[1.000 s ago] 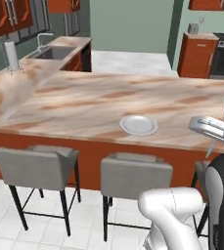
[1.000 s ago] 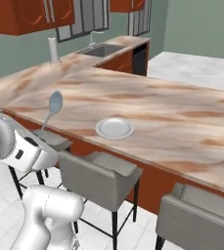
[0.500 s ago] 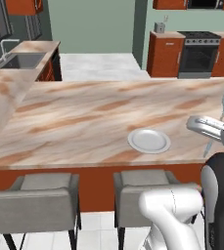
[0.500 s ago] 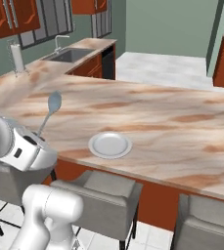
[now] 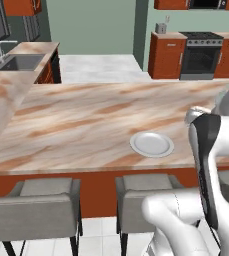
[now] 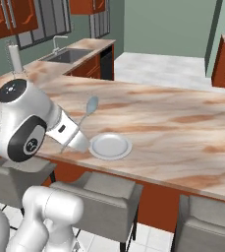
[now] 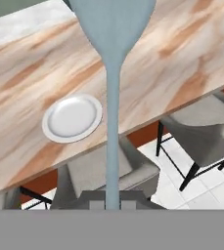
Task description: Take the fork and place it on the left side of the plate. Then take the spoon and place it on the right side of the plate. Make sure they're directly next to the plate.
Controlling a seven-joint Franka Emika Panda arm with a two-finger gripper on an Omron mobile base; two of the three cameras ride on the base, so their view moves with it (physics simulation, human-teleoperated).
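Gripper (image 7: 113, 202) clamped on our spoon (image 7: 113, 93); the base has swung round, bringing the plate (image 6: 110, 146) closer. We judge placing comes next.

There is one plate (image 5: 151, 144), one spoon (image 6: 87, 112), three stools (image 5: 45, 205) and one sink (image 6: 67, 55).

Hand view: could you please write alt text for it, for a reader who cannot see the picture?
The hand is shut on the thin handle of a pale blue spoon, whose bowl points away toward the top of the picture. Behind it, a small white-grey plate sits on a marbled counter near its edge, with grey stools below.
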